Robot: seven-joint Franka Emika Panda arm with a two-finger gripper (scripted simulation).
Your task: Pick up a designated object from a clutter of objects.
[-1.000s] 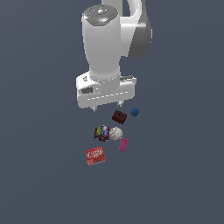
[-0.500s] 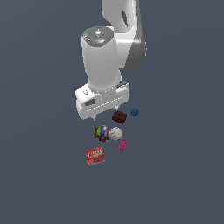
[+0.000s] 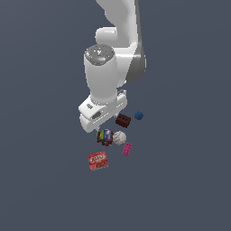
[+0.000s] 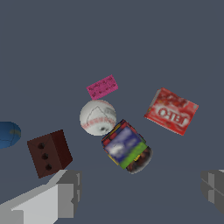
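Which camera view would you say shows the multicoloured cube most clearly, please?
The wrist view: the multicoloured cube sits large and unobstructed, colour patches distinct, beside the white ball. In the exterior view it is small, just below the gripper, details blurred.

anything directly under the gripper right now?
The multicoloured cube lies below the open gripper, touching the white ball. In the exterior view the gripper partly hides the cube.

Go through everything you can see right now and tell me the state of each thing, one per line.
pincer: open, holding nothing, above the clutter
multicoloured cube: on the surface, tilted, ungrasped, close against the white ball
white ball: resting on the surface, free
dark brown brick: on the surface, tilted, free
blue ball: resting apart from the rest
pink brick: lying flat
red packet: lying flat, apart
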